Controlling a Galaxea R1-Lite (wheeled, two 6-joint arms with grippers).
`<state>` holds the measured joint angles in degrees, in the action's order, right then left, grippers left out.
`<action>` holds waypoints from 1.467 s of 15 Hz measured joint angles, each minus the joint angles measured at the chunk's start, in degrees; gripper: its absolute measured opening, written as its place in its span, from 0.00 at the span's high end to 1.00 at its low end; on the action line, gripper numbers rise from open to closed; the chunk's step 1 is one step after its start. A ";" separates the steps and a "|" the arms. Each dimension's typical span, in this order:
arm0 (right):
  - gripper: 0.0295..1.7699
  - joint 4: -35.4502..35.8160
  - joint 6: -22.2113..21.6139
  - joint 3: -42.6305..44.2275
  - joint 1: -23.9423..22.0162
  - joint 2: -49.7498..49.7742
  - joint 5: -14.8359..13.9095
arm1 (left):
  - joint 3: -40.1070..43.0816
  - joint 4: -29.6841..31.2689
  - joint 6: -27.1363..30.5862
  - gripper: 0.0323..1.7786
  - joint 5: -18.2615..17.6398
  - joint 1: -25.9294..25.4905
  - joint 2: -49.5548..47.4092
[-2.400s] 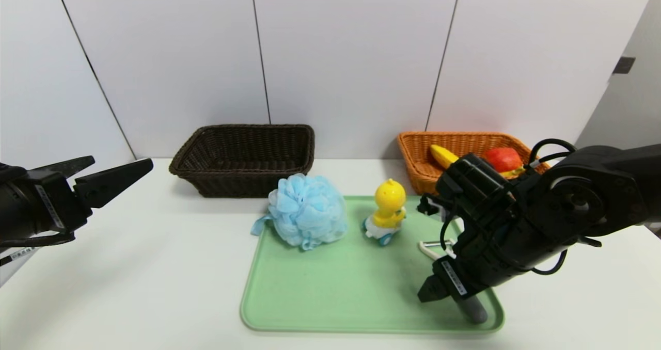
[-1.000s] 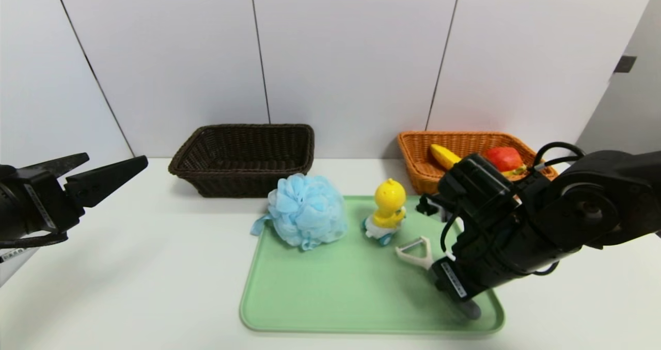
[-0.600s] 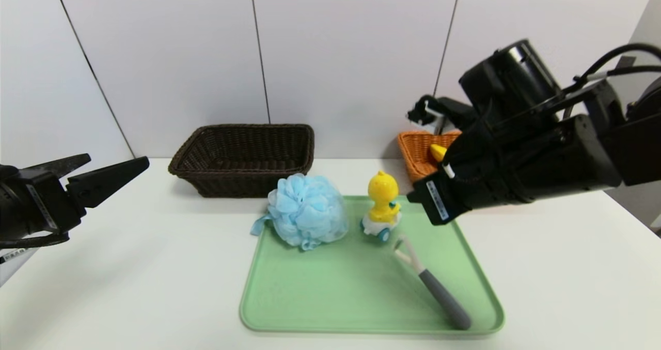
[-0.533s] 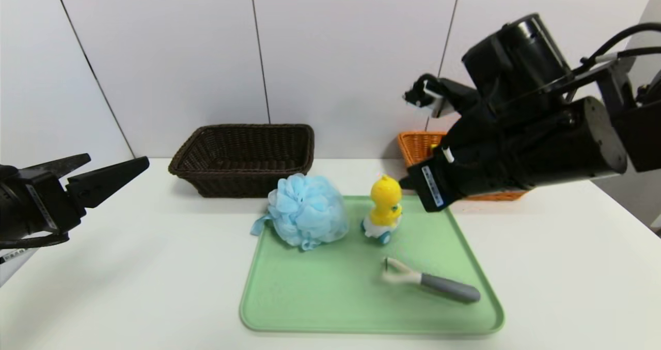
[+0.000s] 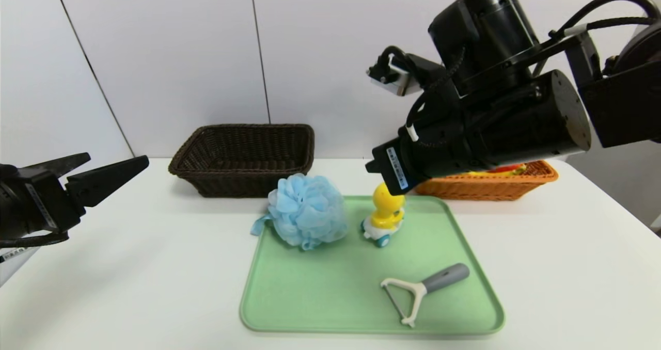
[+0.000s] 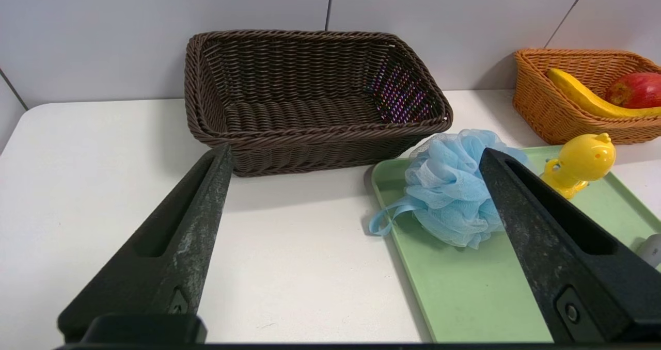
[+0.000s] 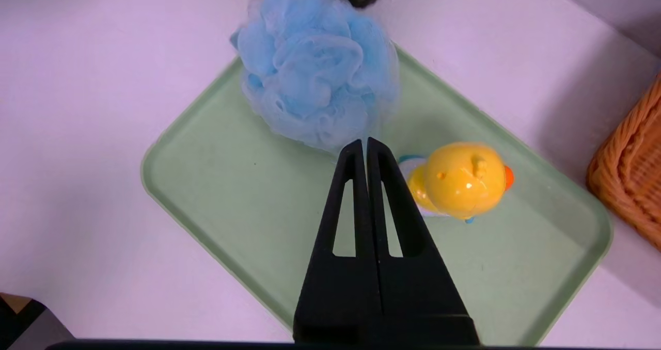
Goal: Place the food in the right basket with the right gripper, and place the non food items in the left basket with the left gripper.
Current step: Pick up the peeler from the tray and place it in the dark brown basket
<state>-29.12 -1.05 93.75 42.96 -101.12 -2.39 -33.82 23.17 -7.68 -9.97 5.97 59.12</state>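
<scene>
My left claw (image 5: pixel 111 170) waits wide open at the frame's left edge. The sponge (image 5: pixel 308 210), duck (image 5: pixel 384 213) and peeler (image 5: pixel 421 289) remain on the tray (image 5: pixel 289 308). My right claw (image 7: pixel 365 148), now lifted, is closed and empty; the peeler dropped back, so unsorted.

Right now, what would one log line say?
right gripper: shut, empty, above tray | left gripper: open, parked | sponge, duck, peeler: on tray

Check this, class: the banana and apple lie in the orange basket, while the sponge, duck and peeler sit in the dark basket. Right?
Not quite. The sponge, duck and peeler sit on the green tray; the dark basket is empty, as the left wrist view shows.
</scene>
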 joint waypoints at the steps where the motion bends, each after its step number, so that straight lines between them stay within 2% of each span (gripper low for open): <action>1: 0.99 -2.55 -0.16 -0.48 -0.16 0.38 0.02 | -0.06 0.04 0.02 0.05 -0.05 0.00 0.07; 3: 0.97 -8.28 -0.51 -1.39 -0.29 1.78 -0.04 | -0.09 0.04 0.05 0.05 -0.02 0.00 0.13; 5: 0.76 -9.74 -0.52 -3.73 -0.46 3.69 -0.17 | -0.09 0.04 0.02 0.05 0.00 0.00 0.18; 7: 0.59 -9.57 -0.38 -8.17 -1.17 6.47 -0.28 | -0.06 0.04 0.00 0.05 0.00 0.00 0.18; 10: 0.41 -9.72 0.94 -16.16 -2.67 10.85 -0.11 | 0.09 0.02 0.02 0.05 0.00 0.00 0.20; 12: 0.33 -9.90 4.21 -21.87 -4.16 12.92 0.11 | 0.26 -0.02 0.02 0.05 0.05 0.00 0.20; 13: 0.29 -9.85 6.94 -24.06 -5.58 13.41 0.79 | 0.48 -0.05 -0.02 0.05 0.09 0.02 0.20; 15: 0.23 -9.92 13.99 -26.40 -9.25 13.49 4.69 | 0.59 0.02 -0.06 0.05 0.09 0.02 0.20; 18: 0.17 -10.59 29.65 -26.47 -14.91 11.85 8.84 | 0.74 0.04 -0.06 0.05 0.09 0.02 0.20; 20: 0.14 -14.18 38.25 -22.82 -16.66 9.45 10.68 | 1.11 0.04 -0.02 0.05 0.09 0.02 0.16; 22: 0.12 -19.66 43.28 -17.51 -16.92 6.63 12.17 | 1.40 0.04 -0.04 0.05 -0.79 0.00 0.13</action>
<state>-48.79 42.23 76.24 26.04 -94.49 9.78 -32.41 23.21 -7.72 -10.76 5.97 59.26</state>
